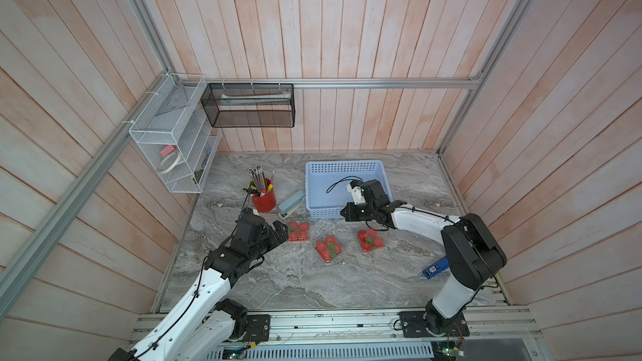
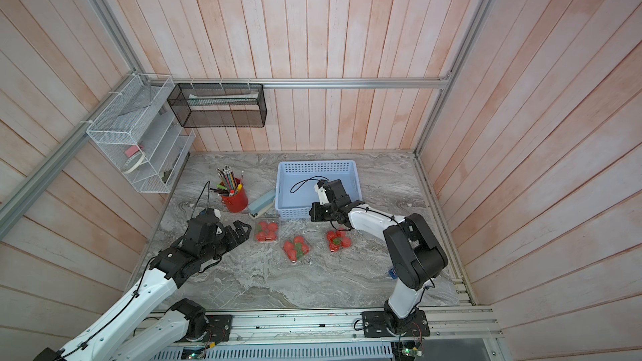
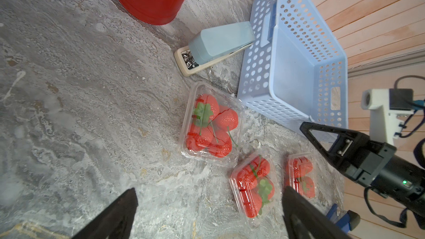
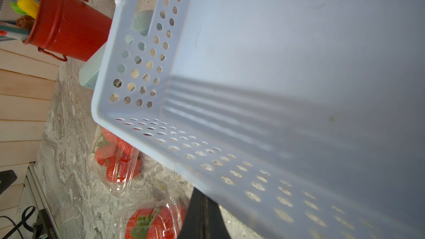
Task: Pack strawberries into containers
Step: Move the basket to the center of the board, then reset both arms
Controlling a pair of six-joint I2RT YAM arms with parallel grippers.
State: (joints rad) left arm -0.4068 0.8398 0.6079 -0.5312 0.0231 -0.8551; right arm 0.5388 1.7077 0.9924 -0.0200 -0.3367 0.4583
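Note:
Three clear containers stand in a row on the marble table in front of the basket, at the left (image 1: 298,231), in the middle (image 1: 328,250) and at the right (image 1: 371,240). Red strawberries (image 3: 213,123) with green caps fill each one and show through the plastic. My left gripper (image 1: 280,231) is open just left of the left container (image 3: 210,125), with nothing between its fingers (image 3: 119,214). My right gripper (image 1: 344,211) is shut and empty behind and left of the right container. Its tip (image 4: 202,203) is at the basket's front wall; whether they touch is unclear.
A light-blue perforated basket (image 1: 344,165) with nothing in it stands behind the containers. A red pencil cup (image 1: 264,200) and a pale stapler (image 1: 291,203) sit to its left. A blue object (image 1: 434,267) lies by the right arm's base. Wire racks (image 1: 166,140) hang on the left wall.

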